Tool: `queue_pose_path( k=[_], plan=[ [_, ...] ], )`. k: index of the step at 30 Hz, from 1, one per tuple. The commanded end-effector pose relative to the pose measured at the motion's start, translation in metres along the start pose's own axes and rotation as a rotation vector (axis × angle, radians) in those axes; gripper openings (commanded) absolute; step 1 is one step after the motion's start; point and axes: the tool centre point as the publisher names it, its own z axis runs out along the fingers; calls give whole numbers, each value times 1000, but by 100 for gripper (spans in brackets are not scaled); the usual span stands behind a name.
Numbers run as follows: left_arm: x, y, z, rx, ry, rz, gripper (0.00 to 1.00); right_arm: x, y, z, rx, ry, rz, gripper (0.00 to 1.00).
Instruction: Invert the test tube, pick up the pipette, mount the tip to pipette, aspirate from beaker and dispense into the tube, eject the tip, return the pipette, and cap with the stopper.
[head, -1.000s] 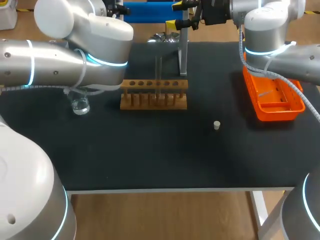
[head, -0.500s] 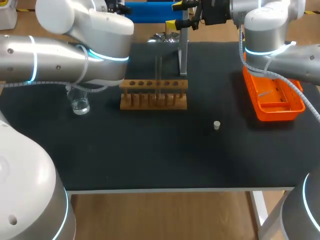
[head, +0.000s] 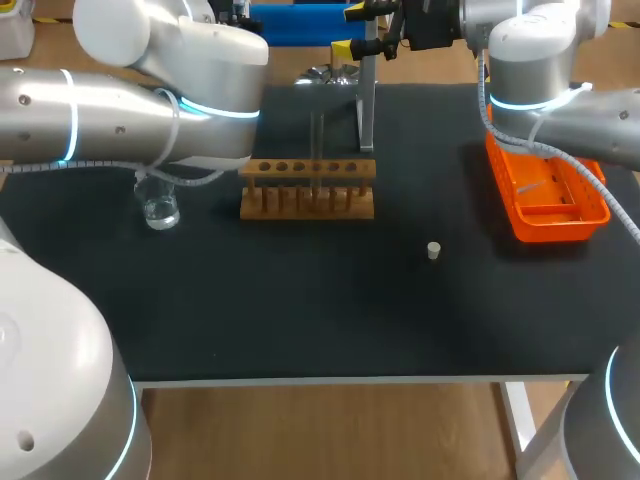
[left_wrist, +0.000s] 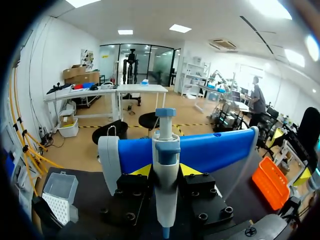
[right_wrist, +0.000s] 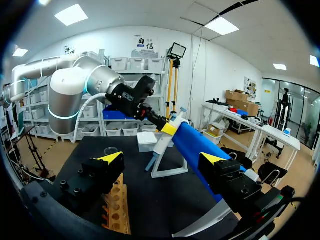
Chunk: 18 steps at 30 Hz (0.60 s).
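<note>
The left claw (left_wrist: 165, 171) is clamped on the pipette (left_wrist: 166, 192): in its own wrist view the two yellow tips press against the pipette's grey body from either side, with the blue plunger end pointing away from the camera. From the right wrist view this claw and the pipette are at the top of the pipette stand (head: 366, 110), at the far side of the bench (head: 300, 300); whether the pipette rests on the stand's hanger cannot be told. The clear tip box (left_wrist: 60, 192) lies beside the left claw on the black bench top. The right claw (right_wrist: 162, 159) hangs with its fingers wide apart and nothing between them, looking across the bench toward the stand. In the head view the wooden rack (head: 308, 190) stands near the middle of the bench, just in front of the stand, and a faint clear test tube (head: 318, 140) rises upright from it. The beaker (head: 160, 210) is beside the rack, partly under the left arm (head: 120, 120). The small pale stopper (head: 433, 250) lies alone, between the rack and the orange tray (head: 560, 228), which is under the right arm (head: 560, 90).
</note>
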Motion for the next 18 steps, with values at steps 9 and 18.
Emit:
queue_pose_path(
  k=[9, 18],
  plan=[
    [-2, 2, 2, -15, -5, -18, 35, 0, 0, -1, 2, 1, 0, 100],
    [1, 2, -1, -8, -1, -21, 100, 0, 0, -1, 2, 1, 0, 100]
  ],
)
